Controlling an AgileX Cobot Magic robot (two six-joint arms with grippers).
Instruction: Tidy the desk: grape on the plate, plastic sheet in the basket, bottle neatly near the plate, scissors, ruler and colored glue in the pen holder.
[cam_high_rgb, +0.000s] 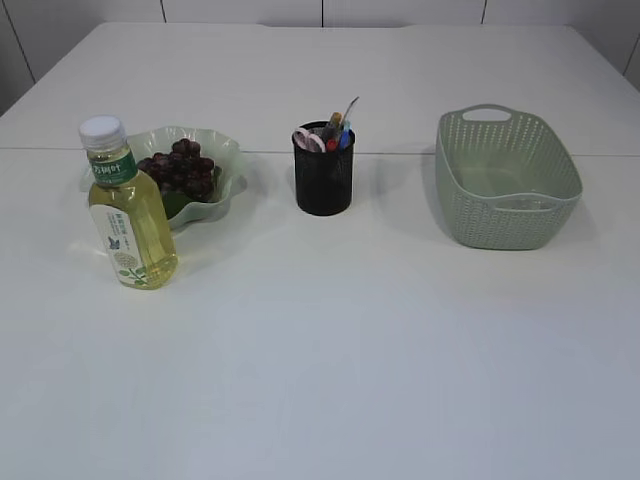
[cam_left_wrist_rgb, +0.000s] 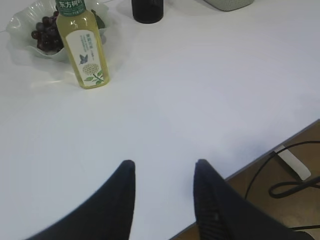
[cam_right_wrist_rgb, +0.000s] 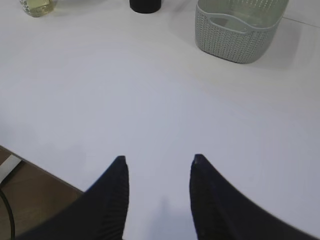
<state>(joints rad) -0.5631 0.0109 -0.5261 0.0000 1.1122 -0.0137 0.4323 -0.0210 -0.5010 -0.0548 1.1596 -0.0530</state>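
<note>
White tabletop (cam_high_rgb: 330, 350) bare across lower half of exterior frame. Bottle (cam_high_rgb: 126, 205) at left, upright, just in front of plate (cam_high_rgb: 225, 160) holding grapes (cam_high_rgb: 182, 170); pen holder (cam_high_rgb: 323, 170) centre, basket (cam_high_rgb: 505, 180) right. Left end effector (cam_left_wrist_rgb: 164, 167) and right end effector (cam_right_wrist_rgb: 157, 161) both parted, empty, over tabletop edge; only wrist views show them, and the floor cable (cam_left_wrist_rgb: 290, 187).

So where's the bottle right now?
In the exterior view the bottle stands upright at the table's left, just in front of the plate of grapes.
</note>
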